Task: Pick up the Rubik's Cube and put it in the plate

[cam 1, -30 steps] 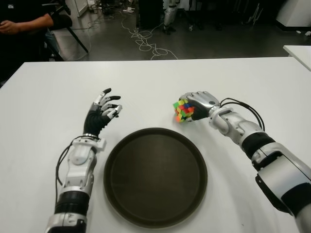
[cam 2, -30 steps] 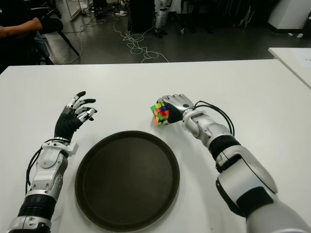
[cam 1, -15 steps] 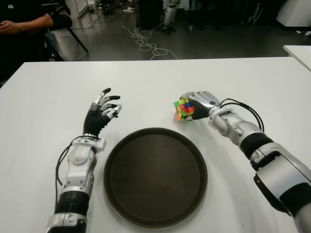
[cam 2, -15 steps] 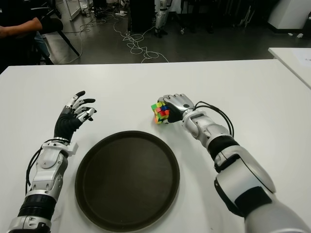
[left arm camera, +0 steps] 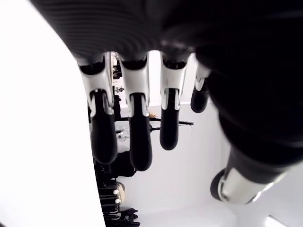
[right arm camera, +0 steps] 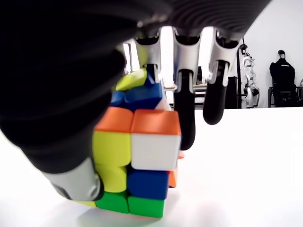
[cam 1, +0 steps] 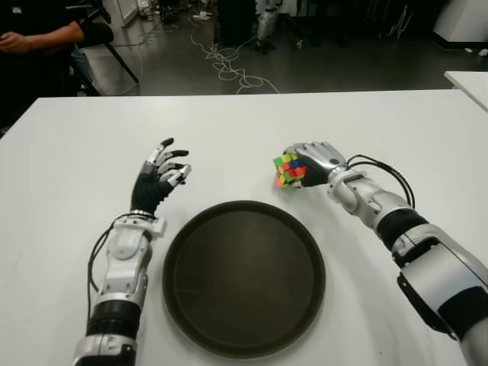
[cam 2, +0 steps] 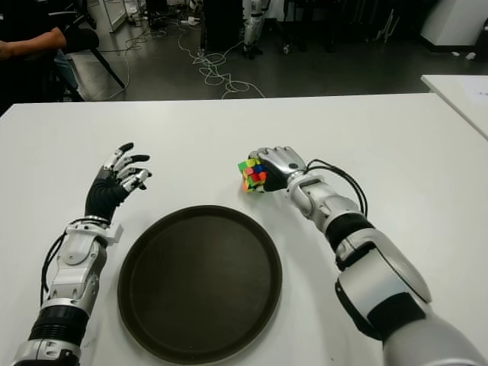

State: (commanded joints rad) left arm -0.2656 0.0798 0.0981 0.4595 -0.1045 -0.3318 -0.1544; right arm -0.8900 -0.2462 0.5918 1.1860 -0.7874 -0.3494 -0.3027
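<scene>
1 right hand (cam 1: 314,158) clenches the tilted rubik's cube (cam 1: 288,169) just beyond the round plate's (cam 1: 244,335) far rim; left hand (cam 1: 158,177), fingers released, shows left of the plate over bare white table (cam 1: 69,152).

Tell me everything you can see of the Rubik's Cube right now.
The Rubik's Cube is a glossy plastic puzzle, scrambled, showing orange, white, yellow, blue and green tiles. The right robot hand is closed on it, fingers over the far side and thumb on the near side. It sits slightly tilted beyond the dark round plate, near the plate's far right rim, not inside it. Whether it is clear of the white table I cannot tell.
</scene>
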